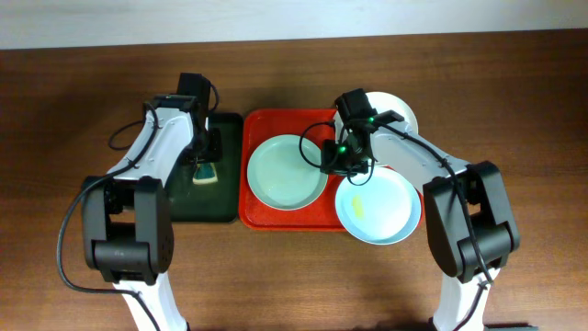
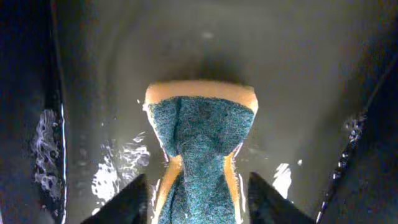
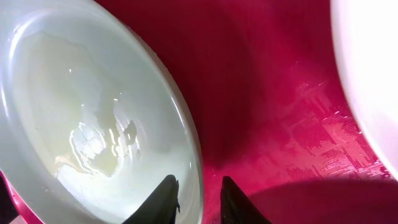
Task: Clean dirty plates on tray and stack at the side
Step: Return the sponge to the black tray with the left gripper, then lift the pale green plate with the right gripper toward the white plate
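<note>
The red tray (image 1: 276, 121) holds a pale green plate (image 1: 287, 172) on its left side; the plate looks wet in the right wrist view (image 3: 93, 112). A pale blue plate (image 1: 378, 206) with a yellow smear overlaps the tray's front right corner. A white plate (image 1: 401, 112) shows at the back right, partly hidden by the arm. My right gripper (image 1: 333, 164) (image 3: 199, 182) is narrowly open and straddles the green plate's right rim, one finger over the plate and one over the tray. My left gripper (image 1: 208, 158) (image 2: 198, 180) is open around a sponge (image 2: 202, 130), fingers apart from it.
A dark green tray (image 1: 225, 198) lies left of the red one, with the yellow and green sponge (image 1: 206, 174) on its wet floor (image 2: 280, 62). Brown wooden table (image 1: 73, 110) surrounds both trays. The white plate's edge (image 3: 373, 74) is close on the right.
</note>
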`<action>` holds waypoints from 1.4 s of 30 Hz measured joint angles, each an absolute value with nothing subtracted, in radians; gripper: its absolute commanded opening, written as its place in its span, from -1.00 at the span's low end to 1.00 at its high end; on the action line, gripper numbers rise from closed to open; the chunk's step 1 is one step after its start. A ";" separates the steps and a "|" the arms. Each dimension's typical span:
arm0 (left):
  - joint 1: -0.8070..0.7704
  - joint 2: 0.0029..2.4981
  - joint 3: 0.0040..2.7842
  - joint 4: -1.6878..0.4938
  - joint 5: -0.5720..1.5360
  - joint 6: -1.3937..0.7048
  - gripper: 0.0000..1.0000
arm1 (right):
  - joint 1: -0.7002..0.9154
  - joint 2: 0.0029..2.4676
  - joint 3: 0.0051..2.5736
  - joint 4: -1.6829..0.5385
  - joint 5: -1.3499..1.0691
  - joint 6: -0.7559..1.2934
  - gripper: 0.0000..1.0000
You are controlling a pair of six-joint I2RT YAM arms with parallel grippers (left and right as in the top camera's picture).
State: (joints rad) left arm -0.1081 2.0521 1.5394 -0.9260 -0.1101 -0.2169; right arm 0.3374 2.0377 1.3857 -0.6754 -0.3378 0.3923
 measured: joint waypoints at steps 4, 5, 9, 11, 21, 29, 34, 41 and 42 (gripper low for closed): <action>-0.108 2.051 1.544 -0.957 -0.110 -0.216 0.03 | 0.337 2.038 1.386 -0.675 -0.323 0.392 -0.50; -0.108 2.049 1.548 -0.962 -0.109 -0.216 0.04 | 0.337 2.038 1.386 -0.675 -0.319 0.393 -0.51; -0.108 1.920 1.567 -0.957 -0.098 -0.217 0.15 | 0.337 2.038 1.386 -0.675 -0.312 0.393 -0.50; -0.108 1.830 1.576 -0.953 -0.095 -0.220 0.64 | 0.337 2.038 1.386 -0.675 -0.312 0.393 -0.51; -0.108 1.576 1.615 -0.976 -0.151 -0.231 0.99 | 0.344 2.066 1.386 -0.649 -0.313 0.394 -0.92; -0.108 1.581 1.615 -0.976 -0.166 -0.231 0.99 | 0.329 2.069 1.394 -0.685 -0.332 0.392 -0.92; -0.108 1.581 1.615 -0.976 -0.167 -0.231 0.99 | 0.249 2.066 1.450 -0.795 -0.410 0.392 -0.92; -0.108 1.581 1.615 -0.976 -0.170 -0.231 0.99 | 0.246 1.984 1.562 -0.888 -0.445 0.386 -0.92; -0.108 1.581 1.615 -0.976 -0.170 -0.231 0.99 | 0.259 1.972 1.585 -0.889 -0.446 0.390 -0.92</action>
